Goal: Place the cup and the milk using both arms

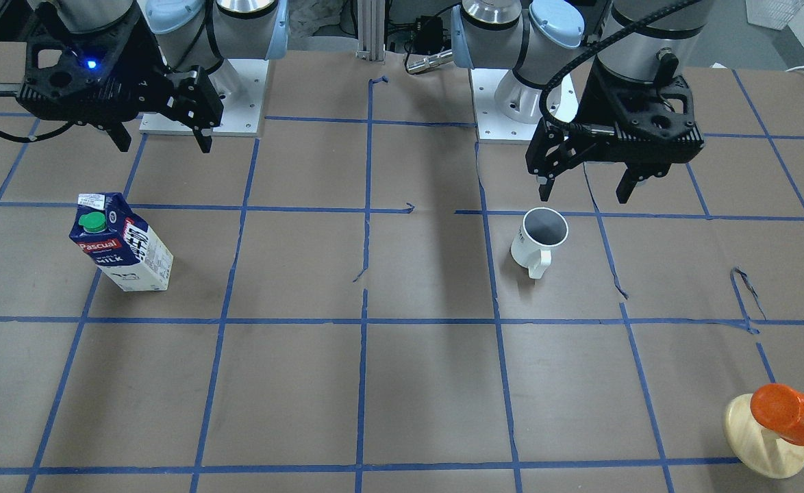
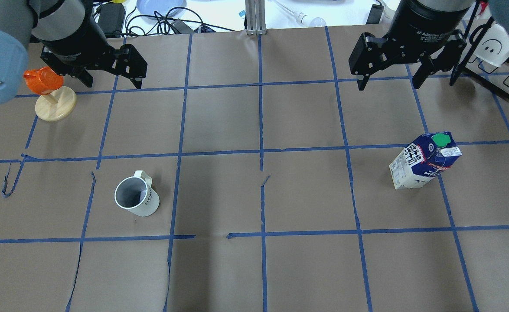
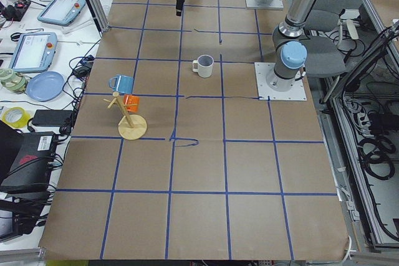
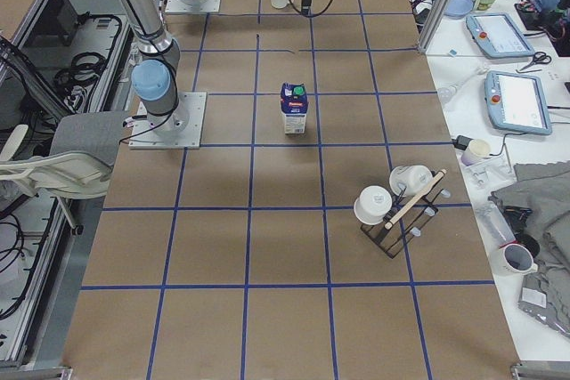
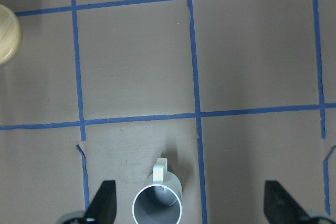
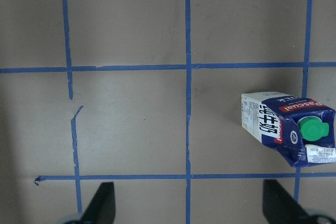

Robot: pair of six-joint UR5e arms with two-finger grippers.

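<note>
The white cup (image 1: 541, 237) stands upright on the brown table, on my left side, handle pointing away from my base; it also shows in the overhead view (image 2: 135, 199). My left gripper (image 1: 584, 195) hangs open and empty above the table, slightly beyond the cup from my base; in its wrist view (image 5: 189, 183) the cup (image 5: 157, 209) sits low between the fingers. The navy and white milk carton (image 1: 122, 246) stands upright on my right side (image 2: 423, 162). My right gripper (image 1: 164, 146) is open and empty, apart from the carton, which shows at the right of its wrist view (image 6: 286, 127).
An orange cup-like object on a wooden stand (image 2: 48, 93) stands at the far left of the table, well away from my left gripper. A rack with white cups (image 4: 396, 202) stands at the table's right end. The arm bases (image 1: 203, 89) sit at the table's near edge.
</note>
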